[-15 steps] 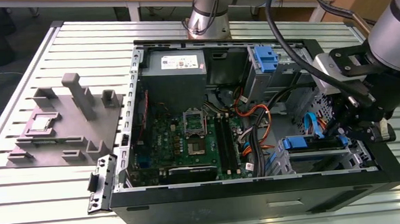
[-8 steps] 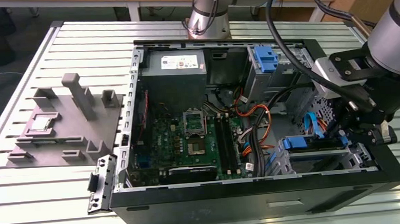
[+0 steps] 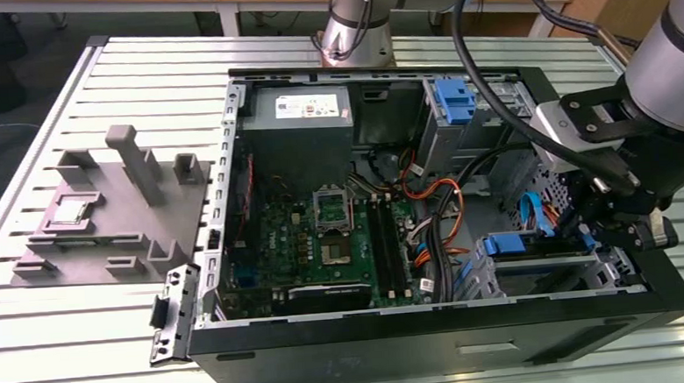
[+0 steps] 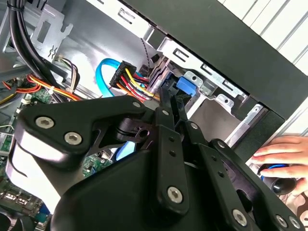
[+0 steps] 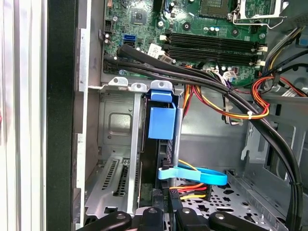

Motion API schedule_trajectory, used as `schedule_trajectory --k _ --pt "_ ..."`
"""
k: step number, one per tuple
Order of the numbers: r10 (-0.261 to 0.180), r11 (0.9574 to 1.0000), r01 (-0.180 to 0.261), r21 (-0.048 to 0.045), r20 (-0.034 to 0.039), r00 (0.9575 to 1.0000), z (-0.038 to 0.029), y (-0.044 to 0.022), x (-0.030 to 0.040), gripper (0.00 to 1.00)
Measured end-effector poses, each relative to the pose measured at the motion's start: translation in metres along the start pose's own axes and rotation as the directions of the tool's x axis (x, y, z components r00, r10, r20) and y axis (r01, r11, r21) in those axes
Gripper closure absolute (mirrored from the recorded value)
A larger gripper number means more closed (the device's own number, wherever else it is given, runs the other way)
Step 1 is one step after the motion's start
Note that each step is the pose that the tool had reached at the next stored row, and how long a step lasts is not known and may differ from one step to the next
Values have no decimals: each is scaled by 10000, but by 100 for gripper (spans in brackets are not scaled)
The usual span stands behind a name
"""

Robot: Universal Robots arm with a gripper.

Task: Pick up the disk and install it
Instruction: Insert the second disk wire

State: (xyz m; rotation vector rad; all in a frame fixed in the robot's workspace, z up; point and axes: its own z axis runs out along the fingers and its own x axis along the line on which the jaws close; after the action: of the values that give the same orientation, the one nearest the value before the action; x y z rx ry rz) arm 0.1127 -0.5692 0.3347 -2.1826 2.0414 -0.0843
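The disk sits in its blue bracket inside the drive bay, at the near corner of the open computer case on the exterior view's right. In the first wrist view the disk stands on edge in the metal bay. My gripper hangs just to the exterior view's right of the bay, pointing at the disk. In the second wrist view the gripper is shut, its tips right by the disk's blue tab. Whether they touch it is unclear.
A blue flat cable and red-yellow power wires run beside the disk's end. Thick black cables cross above the bay. A second blue bracket sits in the far bay. A grey fixture lies outside. A person's hand rests beside the case.
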Motion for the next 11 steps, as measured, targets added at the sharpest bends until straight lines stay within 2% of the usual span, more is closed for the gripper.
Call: schedule_trajectory --k 11 --pt "0 10000 0 4 -1 10000 19 20 0 83"
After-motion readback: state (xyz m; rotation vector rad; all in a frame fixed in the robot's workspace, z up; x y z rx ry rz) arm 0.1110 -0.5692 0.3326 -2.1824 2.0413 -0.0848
